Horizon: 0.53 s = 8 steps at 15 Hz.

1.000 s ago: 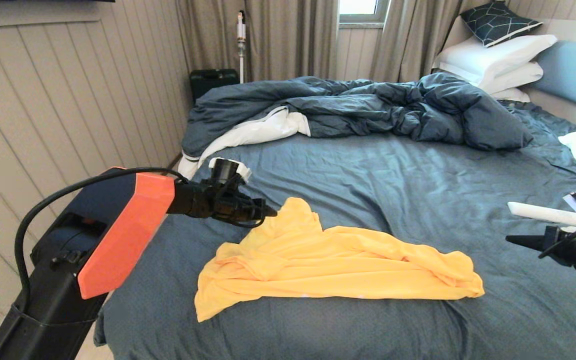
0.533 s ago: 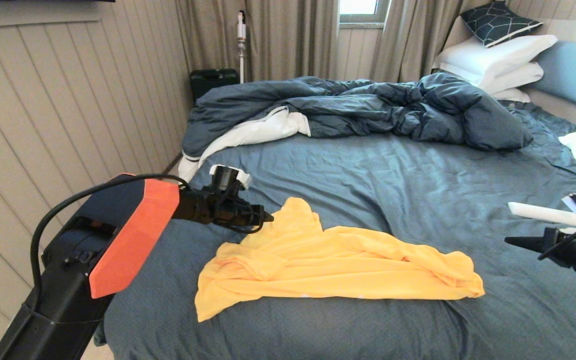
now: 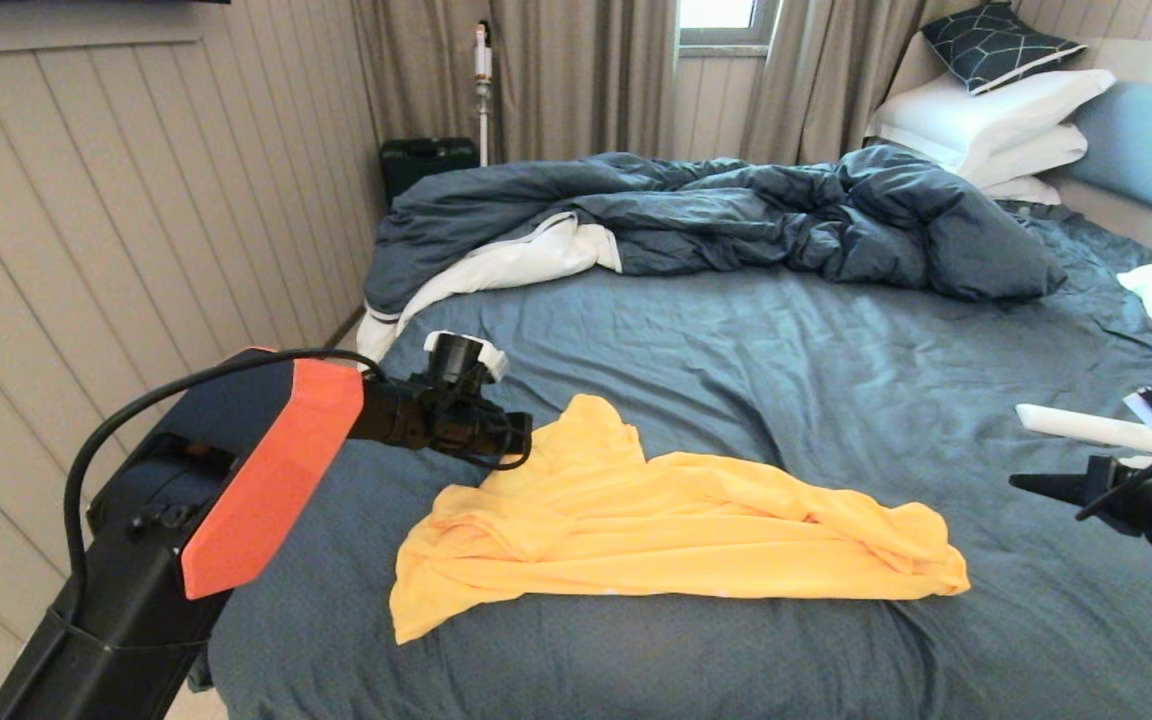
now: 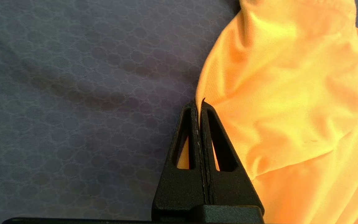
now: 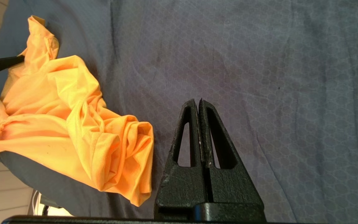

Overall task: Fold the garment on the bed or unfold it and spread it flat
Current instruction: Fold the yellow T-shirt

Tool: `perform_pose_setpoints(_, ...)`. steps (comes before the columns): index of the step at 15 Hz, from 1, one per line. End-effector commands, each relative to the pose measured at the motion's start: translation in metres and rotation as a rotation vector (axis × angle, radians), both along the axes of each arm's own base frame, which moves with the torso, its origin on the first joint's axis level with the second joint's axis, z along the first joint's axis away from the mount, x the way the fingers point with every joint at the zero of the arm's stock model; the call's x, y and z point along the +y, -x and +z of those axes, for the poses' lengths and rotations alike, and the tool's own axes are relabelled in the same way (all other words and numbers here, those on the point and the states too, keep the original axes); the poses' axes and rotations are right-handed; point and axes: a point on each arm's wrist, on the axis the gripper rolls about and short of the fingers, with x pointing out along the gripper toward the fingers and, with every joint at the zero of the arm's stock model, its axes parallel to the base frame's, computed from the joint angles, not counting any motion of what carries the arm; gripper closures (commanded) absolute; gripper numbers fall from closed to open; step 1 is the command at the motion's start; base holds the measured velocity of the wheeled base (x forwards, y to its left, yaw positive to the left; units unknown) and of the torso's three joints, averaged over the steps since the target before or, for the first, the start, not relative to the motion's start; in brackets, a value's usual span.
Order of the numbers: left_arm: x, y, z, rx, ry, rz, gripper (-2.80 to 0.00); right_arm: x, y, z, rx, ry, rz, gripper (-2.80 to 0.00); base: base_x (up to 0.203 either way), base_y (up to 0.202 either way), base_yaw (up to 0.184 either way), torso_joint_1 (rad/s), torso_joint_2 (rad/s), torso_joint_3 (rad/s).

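Head view shows the whole bed [image 3: 736, 340]: the yellow T-shirt [image 3: 656, 520] lies rumpled in a long heap on the blue sheet near the foot, with the dark duvet [image 3: 736, 215] bunched well beyond it and white pillows [image 3: 986, 120] against the headboard. The left gripper [image 3: 524, 437] reaches in at a downward slant from the left, its tip at the raised left edge of the T-shirt. The right gripper [image 3: 1021, 482] hangs at the far right, well apart from the cloth.

The left wrist view gives what the head view cannot: the two black fingers [image 4: 219, 146] are pressed together right at the edge of the T-shirt [image 4: 291, 93], and yellow fabric shows through their cut-outs. Whether a thin fold is pinched between the tips or merely lies beside them cannot be told.

The right wrist view shows the right gripper [image 5: 200, 102] with its jaws together on nothing, over bare sheet, the T-shirt's [image 5: 73, 124] bunched end off to one side, and the left gripper [image 5: 20, 59] touching the far end.
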Motion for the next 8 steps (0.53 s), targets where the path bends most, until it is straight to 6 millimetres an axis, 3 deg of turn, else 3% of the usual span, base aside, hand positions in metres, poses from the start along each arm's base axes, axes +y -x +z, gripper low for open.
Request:
perform_pose_setpoints(1, -0.003, 0.002, 0.004, -0.006, 0.006, -0.006, 0.0, -0.001, -0.001, -0.001, -0.002, -0.002, 0.003, 0.0, 0.0, 0.0, 0.0, 0.0, 0.0, 0.0)
perform_pose_setpoints(4, -0.001, 0.005, 0.018, -0.02, 0.012, -0.003, 0.0, -0.001, -0.001, -0.001, -0.002, -0.002, 0.003, 0.0, 0.0, 0.0, 0.0, 0.0, 0.0, 0.0)
perform_pose_setpoints(7, 0.008, 0.023, 0.069, -0.064, 0.033, -0.001, 0.0, -0.001, -0.001, -0.001, -0.003, -0.002, 0.005, 0.0, 0.0, 0.0, 0.0, 0.0, 0.0, 0.0)
perform_pose_setpoints(8, 0.012, 0.033, 0.078, -0.058, 0.028, -0.002, 0.0, -0.001, -0.001, -0.001, -0.003, -0.002, 0.005, 0.0, 0.0, 0.0, 0.0, 0.0, 0.0, 0.0)
